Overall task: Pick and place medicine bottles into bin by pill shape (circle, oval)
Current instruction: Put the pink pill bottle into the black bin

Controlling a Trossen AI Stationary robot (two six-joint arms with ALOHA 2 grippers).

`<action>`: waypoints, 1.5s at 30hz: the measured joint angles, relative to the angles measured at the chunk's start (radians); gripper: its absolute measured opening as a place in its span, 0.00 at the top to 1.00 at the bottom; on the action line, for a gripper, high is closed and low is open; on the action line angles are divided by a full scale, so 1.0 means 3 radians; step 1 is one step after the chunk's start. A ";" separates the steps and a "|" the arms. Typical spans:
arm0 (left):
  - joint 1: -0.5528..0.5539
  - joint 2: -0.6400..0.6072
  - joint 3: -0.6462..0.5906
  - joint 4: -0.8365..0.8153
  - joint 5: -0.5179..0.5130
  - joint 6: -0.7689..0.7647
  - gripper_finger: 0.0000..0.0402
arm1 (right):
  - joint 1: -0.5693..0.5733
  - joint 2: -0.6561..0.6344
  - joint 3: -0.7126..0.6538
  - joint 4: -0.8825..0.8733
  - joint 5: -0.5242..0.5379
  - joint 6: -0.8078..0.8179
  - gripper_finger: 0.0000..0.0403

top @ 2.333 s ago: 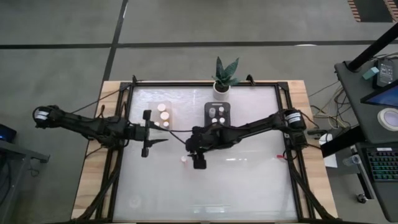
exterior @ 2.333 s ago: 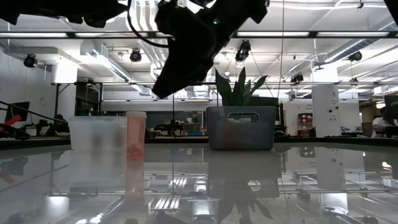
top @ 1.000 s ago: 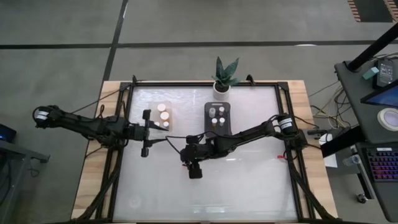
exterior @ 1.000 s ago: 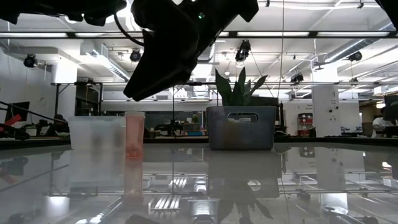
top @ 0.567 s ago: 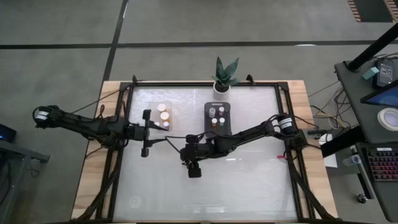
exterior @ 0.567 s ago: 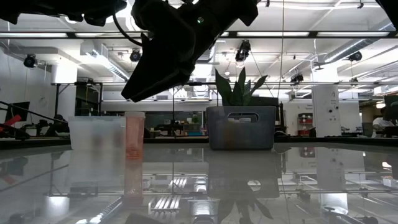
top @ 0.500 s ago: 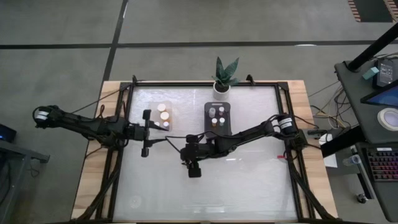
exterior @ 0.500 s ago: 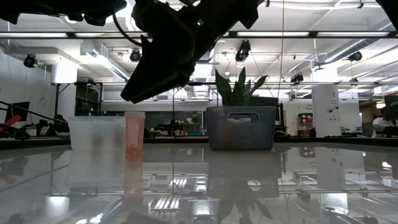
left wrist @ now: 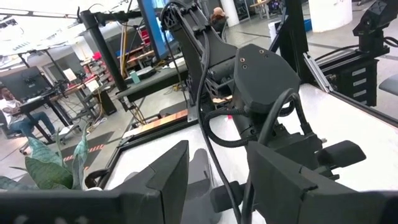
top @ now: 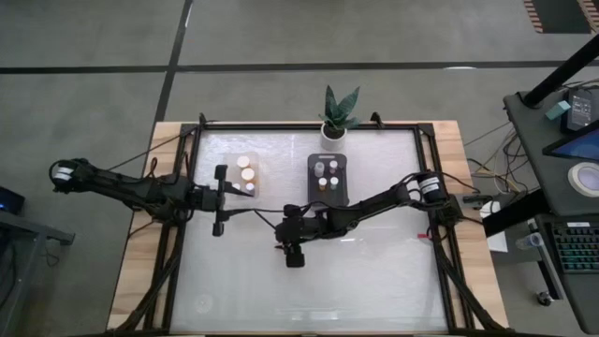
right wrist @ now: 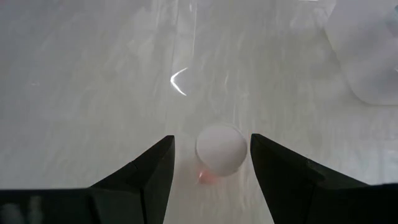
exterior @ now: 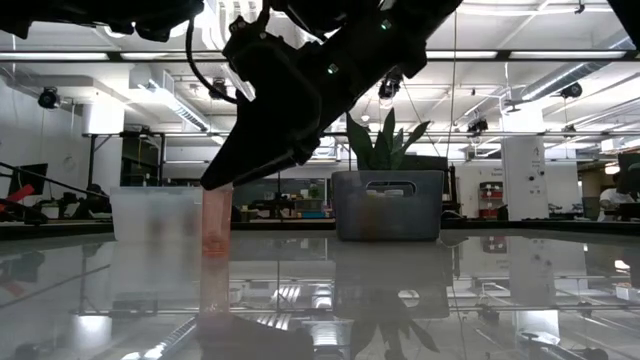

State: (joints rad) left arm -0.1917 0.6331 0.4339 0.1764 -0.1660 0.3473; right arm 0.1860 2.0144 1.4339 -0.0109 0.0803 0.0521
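A thin pinkish medicine bottle with a white cap [right wrist: 221,149] stands upright on the glass table, left of centre. It also shows in the low view [exterior: 215,222]. My right gripper [right wrist: 211,140] is open and points down over it, one finger on either side of the cap, touching nothing. In the low view its fingertips [exterior: 215,180] reach the bottle's top. In the high view my right gripper [top: 281,241] hides the bottle. My left gripper [top: 243,212] is open and empty, just left of the right one.
A clear bin [top: 245,173] with several bottles stands at the back left. A dark bin [top: 328,176] with several bottles stands at the back centre. A potted plant [top: 339,114] stands at the far edge. The near half of the table is bare glass.
My right gripper has gone down over the pinkish bottle, its fingertips now at the height of the cap. The bottle has stayed where it was.
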 joint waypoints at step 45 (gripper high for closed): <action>-0.0001 0.0004 0.0001 0.0110 -0.0001 0.0000 0.63 | -0.0033 -0.0338 -0.0159 -0.0053 0.0000 0.0001 0.72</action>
State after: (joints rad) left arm -0.1921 0.6343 0.4343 0.2095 -0.1661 0.3473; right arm 0.1761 1.9129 1.3861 -0.0268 0.0803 0.0525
